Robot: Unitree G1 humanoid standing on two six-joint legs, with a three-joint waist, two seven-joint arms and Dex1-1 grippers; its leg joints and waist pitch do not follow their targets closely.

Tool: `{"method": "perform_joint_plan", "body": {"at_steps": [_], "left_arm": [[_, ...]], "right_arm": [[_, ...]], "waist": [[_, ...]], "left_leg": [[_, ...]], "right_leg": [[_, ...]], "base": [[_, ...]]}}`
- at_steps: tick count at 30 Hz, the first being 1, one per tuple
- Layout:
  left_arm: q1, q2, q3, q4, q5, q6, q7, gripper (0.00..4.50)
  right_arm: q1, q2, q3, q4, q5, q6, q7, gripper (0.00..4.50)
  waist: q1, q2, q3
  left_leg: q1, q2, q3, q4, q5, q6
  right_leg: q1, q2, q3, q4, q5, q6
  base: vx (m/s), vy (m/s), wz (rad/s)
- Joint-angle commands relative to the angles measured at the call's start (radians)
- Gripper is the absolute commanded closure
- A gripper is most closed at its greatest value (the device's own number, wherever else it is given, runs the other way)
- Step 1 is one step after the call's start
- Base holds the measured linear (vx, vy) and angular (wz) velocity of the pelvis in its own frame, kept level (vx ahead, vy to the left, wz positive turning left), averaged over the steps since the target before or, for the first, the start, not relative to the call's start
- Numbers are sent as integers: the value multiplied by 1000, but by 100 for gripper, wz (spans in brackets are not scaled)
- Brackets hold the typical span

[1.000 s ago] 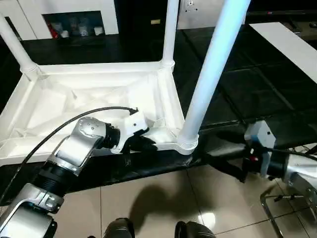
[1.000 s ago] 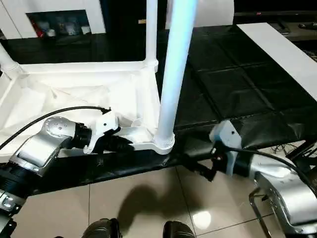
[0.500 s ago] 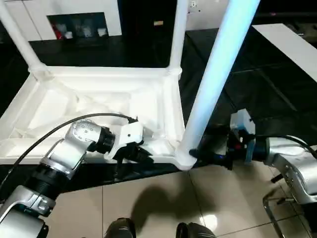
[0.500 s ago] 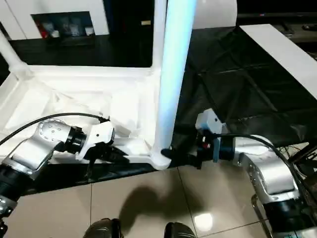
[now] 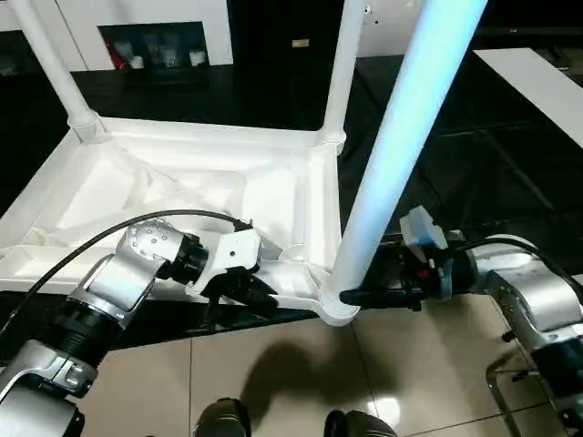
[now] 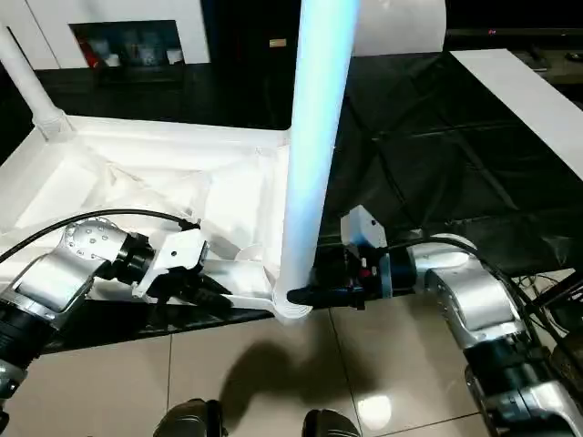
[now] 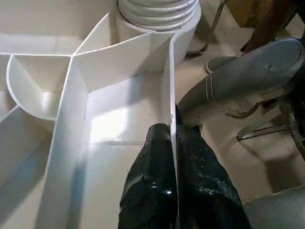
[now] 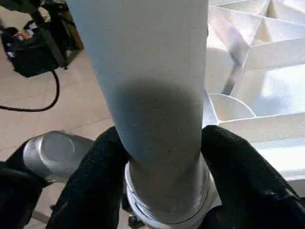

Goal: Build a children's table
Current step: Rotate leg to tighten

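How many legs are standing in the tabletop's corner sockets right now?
3. One at the near right corner, with the right gripper around its base; one at the far right corner; one at the far left corner. The near left corner is out of frame.

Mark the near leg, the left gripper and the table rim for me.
near leg (image 5: 401,155), left eye view, mid shaft
left gripper (image 7: 172,157), left wrist view, fingertips
table rim (image 7: 170,76), left wrist view, thin wall

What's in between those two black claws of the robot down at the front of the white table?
The near leg, standing in its corner socket. The right gripper has its jaws around the leg's base; the left gripper pinches the tabletop's rim wall beside it, as the head views show.
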Motion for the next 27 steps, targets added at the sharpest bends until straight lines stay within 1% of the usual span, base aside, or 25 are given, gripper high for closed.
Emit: {"method": "perform_joint_plan", "body": {"at_steps": [1,5,9,11,12,13,14,15,16,17,18,19,20,21,22,23,24,25,27], "left_arm": [[-15,-9,-18,-17,-18,-18,-54,450],[-16,-13,-8,-10,-24,-7,-54,450],[-15,-15,-2,-10,-34,16,-54,450],[-14,-23,11,-13,-46,41,-38,450],[-16,-39,28,-13,-53,70,-4,450],[-25,-64,45,-6,-47,100,53,450],[-26,-66,46,-5,-47,104,59,450],[-31,-78,52,-1,-43,120,84,450],[-40,-98,62,9,-39,143,124,450],[-48,-114,70,17,-35,163,157,450],[-56,-137,84,25,-40,185,193,450],[-74,-184,109,48,-43,210,263,450],[-86,-213,116,64,-34,224,308,450],[-94,-229,119,75,-27,232,335,450],[-96,-234,120,78,-24,234,344,450],[-102,-249,125,88,-14,241,375,450],[-108,-261,131,97,-8,245,402,450],[-119,-291,144,114,5,257,467,450],[-142,-350,172,144,18,282,575,450]], "right_arm": [[-14,0,9,16,-10,-16,16,219],[-23,6,12,30,-5,-12,42,247],[-18,7,9,22,8,9,49,253],[-3,9,5,-6,30,50,38,254],[24,17,-3,-51,57,104,7,254],[51,42,-10,-96,69,148,-58,255],[54,46,-11,-99,67,150,-69,255],[62,66,-12,-112,58,155,-112,255],[72,94,-12,-128,43,157,-168,255],[79,119,-11,-140,30,158,-215,255],[84,144,-9,-150,12,164,-266,255],[80,210,-12,-149,-15,196,-377,255],[69,267,-15,-136,-35,213,-462,255],[61,303,-17,-127,-48,223,-515,255],[59,315,-18,-126,-52,229,-532,255],[53,345,-20,-122,-62,243,-575,255],[48,364,-19,-116,-71,250,-602,255],[30,417,-28,-83,-94,260,-686,255],[-3,507,-40,-11,-143,260,-838,255]], "waist": [[-5,-13,-85],[-6,-13,-84],[-5,-13,-85],[-5,-13,-83],[-5,-14,-82],[-2,-13,-82],[-1,-13,-82],[-3,-13,-83],[-7,-14,-77],[-10,-15,-76],[-10,-14,-76],[-17,-18,-76],[-21,-17,-74],[-32,-16,-74],[-41,-14,-75],[-46,-14,-77],[-49,-14,-76],[-52,-12,-77],[-57,-11,-76]], "left_leg": [[19,38,-6,-59,-152,74],[18,38,-6,-60,-154,74],[18,38,-6,-60,-151,75],[19,38,-6,-60,-154,76],[19,37,-5,-61,-149,76],[19,39,-6,-62,-144,75],[20,39,-6,-62,-146,75],[20,39,-7,-63,-155,67],[19,36,-7,-65,-174,55],[21,33,-8,-65,-197,41],[20,32,-9,-66,-199,33],[17,31,-11,-68,-203,24],[17,30,-11,-69,-201,19],[17,27,-12,-70,-214,9],[14,26,-16,-72,-221,-1],[15,27,-16,-71,-216,2],[16,26,-14,-70,-216,6],[20,26,-12,-68,-215,11],[19,25,-11,-68,-209,7]], "right_leg": [[50,-80,52,-73,-237,-221],[51,-80,51,-73,-243,-220],[51,-79,51,-73,-242,-221],[49,-79,51,-74,-246,-222],[51,-77,52,-74,-242,-221],[49,-77,53,-72,-238,-222],[48,-77,52,-74,-242,-220],[48,-80,51,-75,-259,-217],[45,-79,51,-82,-297,-206],[45,-81,50,-88,-355,-188],[46,-82,49,-88,-372,-181],[48,-82,48,-90,-389,-169],[47,-80,49,-89,-387,-167],[43,-78,47,-91,-402,-162],[48,-81,45,-91,-411,-155],[48,-80,46,-91,-385,-154],[45,-79,48,-92,-374,-156],[43,-78,49,-92,-363,-163],[40,-79,50,-92,-359,-174]], "base": [[0,0,0],[0,0,0],[0,0,0],[0,0,0],[0,0,0],[0,0,0],[0,0,0],[0,0,0],[0,0,0],[0,0,0],[0,0,0],[0,0,0],[0,0,0],[0,0,0],[0,0,0],[0,0,0],[0,0,0],[0,0,0],[0,0,0]]}}
